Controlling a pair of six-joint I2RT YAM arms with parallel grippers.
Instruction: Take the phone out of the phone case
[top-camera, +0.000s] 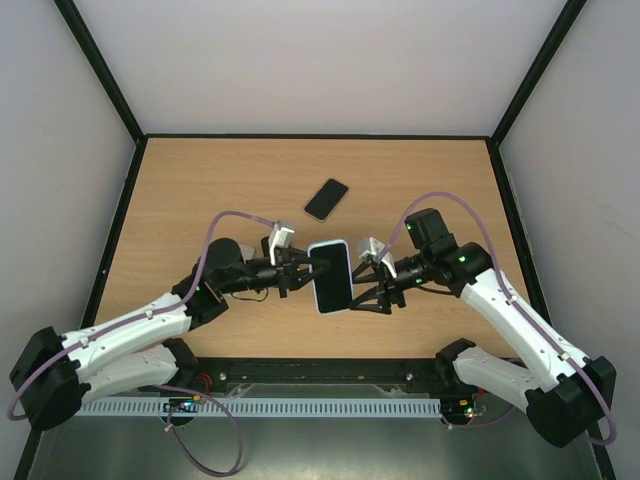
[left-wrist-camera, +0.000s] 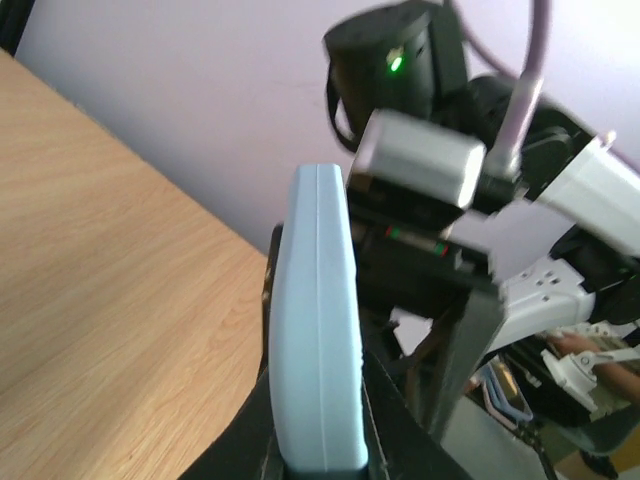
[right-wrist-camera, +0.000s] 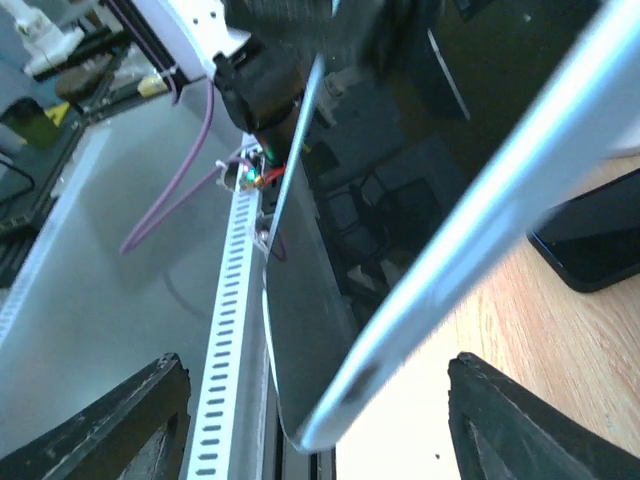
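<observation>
Overhead, you see your two black-and-white arms reaching inward over a light-brown wooden table (top-camera: 200, 190) and meeting near its middle. Between them, held up off the wood, is the light-blue, round-cornered phone case (top-camera: 331, 276). Its long sides run away from you and its dark glossy face is turned up toward the camera. You cannot tell whether that dark face is a screen or the case's own inside.

Your left gripper (top-camera: 303, 272) is pinched together on the left long edge of the case. From the left wrist camera, the phone case (left-wrist-camera: 318, 330) appears edge-on. It is a pale blue band rising from between the black fingers (left-wrist-camera: 395, 440), which press on both of its faces.

Your right gripper (top-camera: 360, 286) sits at the right long edge of the case with its fingers spread wide. From the right wrist camera, the two black fingers (right-wrist-camera: 140, 420) stand far apart at the bottom corners. The pale blue rim of the case (right-wrist-camera: 480, 210) crosses diagonally between them, touching neither as far as you can see.

A slim black phone (top-camera: 326, 199), rectangular, lies flat and slanted on the table beyond the case, well apart from it and from both grippers. The right wrist camera catches a corner of this black phone (right-wrist-camera: 595, 235) on the wood at the right.
</observation>
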